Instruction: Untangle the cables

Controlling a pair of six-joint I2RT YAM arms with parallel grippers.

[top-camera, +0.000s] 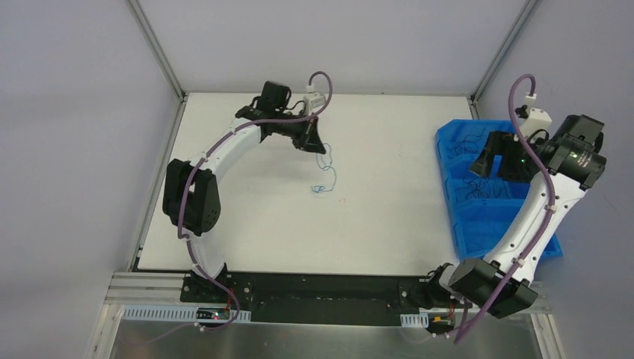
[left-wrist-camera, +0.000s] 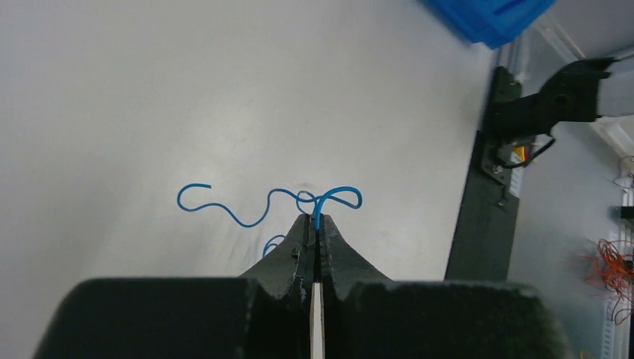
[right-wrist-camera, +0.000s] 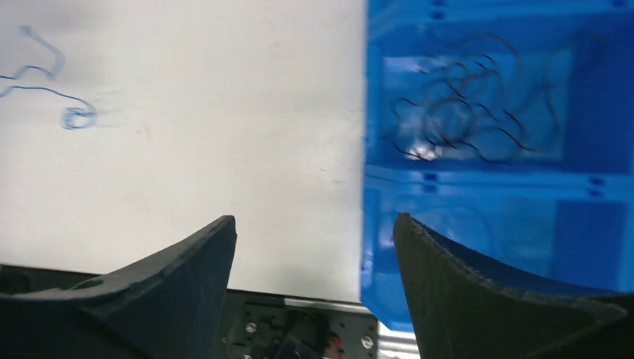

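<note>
Blue thin wire (left-wrist-camera: 340, 189) hangs looped over the white desk (left-wrist-camera: 149, 90), one bend pinched in your left gripper (left-wrist-camera: 315, 221). Lift slowly so the loops slip free. Your right gripper (right-wrist-camera: 314, 218) gapes wide at the edge of the blue plastic tray (right-wrist-camera: 478, 187).

Mostly plastic here, plus a bit of bare metal

The table (top-camera: 389, 224) is smooth matt white on top. The tray (top-camera: 442, 161) on its right edge is shiny blue plastic, the blue wire (left-wrist-camera: 247, 224) above mid-table has slick plastic-looking sheathing, the left gripper (left-wrist-camera: 315, 221) over the table is matt black and slightly grainy, and the rail (top-camera: 149, 288) along the table's near edge looks like dull silver metal.
</note>
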